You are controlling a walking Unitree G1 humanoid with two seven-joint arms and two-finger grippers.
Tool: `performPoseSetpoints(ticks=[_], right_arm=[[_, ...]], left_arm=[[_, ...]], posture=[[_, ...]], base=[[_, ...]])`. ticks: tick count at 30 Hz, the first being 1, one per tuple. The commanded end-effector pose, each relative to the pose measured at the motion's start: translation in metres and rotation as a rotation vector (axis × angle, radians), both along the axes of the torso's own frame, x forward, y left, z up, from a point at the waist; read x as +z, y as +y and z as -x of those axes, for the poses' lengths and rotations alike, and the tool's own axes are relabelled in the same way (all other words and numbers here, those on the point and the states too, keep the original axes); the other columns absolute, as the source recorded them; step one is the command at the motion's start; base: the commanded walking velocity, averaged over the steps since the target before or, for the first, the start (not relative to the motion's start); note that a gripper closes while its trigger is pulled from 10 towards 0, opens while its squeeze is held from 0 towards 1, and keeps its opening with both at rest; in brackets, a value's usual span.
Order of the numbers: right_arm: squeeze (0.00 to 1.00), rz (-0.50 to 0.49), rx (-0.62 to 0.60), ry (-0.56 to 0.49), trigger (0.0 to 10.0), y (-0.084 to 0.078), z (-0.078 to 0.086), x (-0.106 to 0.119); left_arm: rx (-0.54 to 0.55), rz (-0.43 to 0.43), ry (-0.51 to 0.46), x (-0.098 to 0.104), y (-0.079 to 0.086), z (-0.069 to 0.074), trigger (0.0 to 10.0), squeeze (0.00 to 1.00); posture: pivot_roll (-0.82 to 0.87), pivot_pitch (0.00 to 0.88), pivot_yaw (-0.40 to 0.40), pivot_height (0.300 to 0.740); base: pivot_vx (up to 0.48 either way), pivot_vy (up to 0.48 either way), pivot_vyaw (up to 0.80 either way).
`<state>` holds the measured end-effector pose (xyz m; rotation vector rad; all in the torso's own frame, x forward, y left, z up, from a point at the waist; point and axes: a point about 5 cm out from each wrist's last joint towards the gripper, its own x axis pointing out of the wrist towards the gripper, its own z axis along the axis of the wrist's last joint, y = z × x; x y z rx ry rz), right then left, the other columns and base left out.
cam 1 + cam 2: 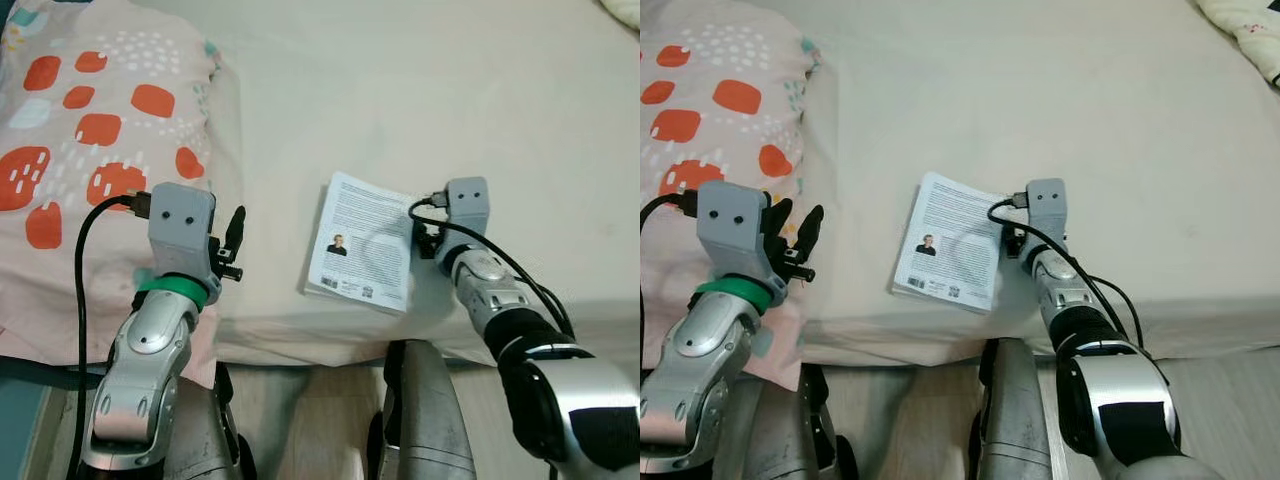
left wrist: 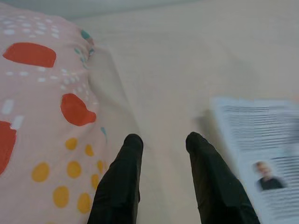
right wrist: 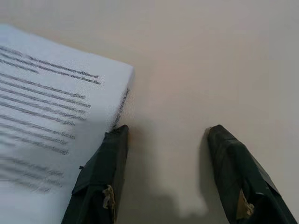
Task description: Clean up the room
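Bed (image 1: 480, 90): broad, smooth cream sheet, faint creases. Pillow (image 1: 90, 130) at the robot's left, soft pink cotton with orange blotches and white dashes. Thin white booklet (image 1: 365, 240), printed side up with small portrait, flat near the bed's front edge; not yet lifted, so tidying looks barely begun. Right claw (image 3: 163, 135) low at the booklet's right edge, spread wide, empty. Left claw (image 2: 161, 142) between pillow and booklet, parted narrowly, empty.
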<state>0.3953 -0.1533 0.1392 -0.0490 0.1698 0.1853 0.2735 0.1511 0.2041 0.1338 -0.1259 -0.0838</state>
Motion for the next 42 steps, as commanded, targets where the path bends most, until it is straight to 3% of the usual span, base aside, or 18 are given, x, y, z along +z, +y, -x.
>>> performPoseSetpoints(ticks=[1,2,4,8,10,15,20,21,23,27,31,33,37,42], right_arm=[[0.0,-0.004,0.106,0.011,10.0,0.021,0.001,-0.002],[0.0,-0.004,0.146,0.006,10.0,0.03,0.001,0.001],[0.0,-0.004,0.146,0.006,10.0,0.03,0.001,0.001],[0.0,-0.014,0.231,0.012,10.0,0.051,0.003,0.0],[0.0,-0.016,0.241,0.016,10.0,0.054,0.004,-0.001],[0.0,0.005,0.209,0.055,10.0,0.048,0.007,-0.013],[0.0,0.057,0.185,0.094,10.0,0.035,0.012,-0.026],[0.0,0.103,0.18,0.125,10.0,0.023,0.017,-0.035],[0.0,0.103,0.18,0.125,10.0,0.023,0.017,-0.035],[0.0,0.13,0.247,0.168,10.0,0.017,0.023,-0.045],[0.0,0.101,0.42,0.206,10.0,0.02,0.033,-0.054],[0.0,0.101,0.42,0.206,10.0,0.02,0.033,-0.054],[0.0,0.074,0.693,0.252,10.0,0.037,0.048,-0.061],[0.0,0.077,0.771,0.258,10.0,0.042,0.053,-0.063]], left_arm=[[0.007,0.0,0.016,-0.002,0.0,0.002,10.0,0.0],[0.008,0.001,0.015,-0.001,0.0,0.002,10.0,0.0],[0.008,0.001,0.015,-0.001,0.0,0.002,10.0,0.0],[0.011,0.005,0.015,-0.001,-0.001,0.002,10.0,0.0],[0.012,0.006,0.016,-0.001,-0.001,0.002,10.0,0.0],[0.015,0.014,0.017,-0.001,-0.003,0.002,10.0,0.0],[0.016,0.018,0.017,-0.002,-0.003,0.002,10.0,0.0],[0.015,0.022,0.018,-0.003,-0.004,0.002,10.0,0.0],[0.015,0.022,0.018,-0.003,-0.004,0.002,10.0,0.0],[0.014,0.025,0.019,-0.003,-0.005,0.001,10.0,0.0],[0.007,0.031,0.02,-0.004,-0.008,-0.001,10.0,0.0],[0.007,0.031,0.02,-0.004,-0.008,-0.001,10.0,0.0],[0.001,0.037,0.014,-0.004,-0.01,-0.005,10.0,0.0],[0.002,0.039,0.012,-0.004,-0.01,-0.005,10.0,0.0]], posture=[[0.14,0.252,0.062,0.49],[0.14,0.252,0.06,0.49],[0.14,0.252,0.06,0.49],[0.13,0.252,0.05,0.49],[0.13,0.252,0.048,0.49],[0.13,0.249,0.04,0.49],[0.12,0.248,0.037,0.49],[0.11,0.247,0.036,0.49],[0.11,0.247,0.036,0.49],[0.1,0.246,0.035,0.49],[0.08,0.236,0.034,0.49],[0.08,0.236,0.034,0.49],[0.07,0.224,0.028,0.49],[0.07,0.22,0.025,0.49]], base=[[0.0,0.0,0.0],[0.0,0.0,0.0],[0.0,0.0,0.0],[0.0,0.0,0.0],[0.0,0.0,0.0],[0.0,0.0,0.0],[0.0,0.0,0.0],[0.0,0.0,0.0],[0.0,0.0,0.0],[0.0,0.0,0.0],[0.0,0.0,0.0],[0.0,0.0,0.0],[0.0,0.0,0.0],[0.0,0.0,0.0]])
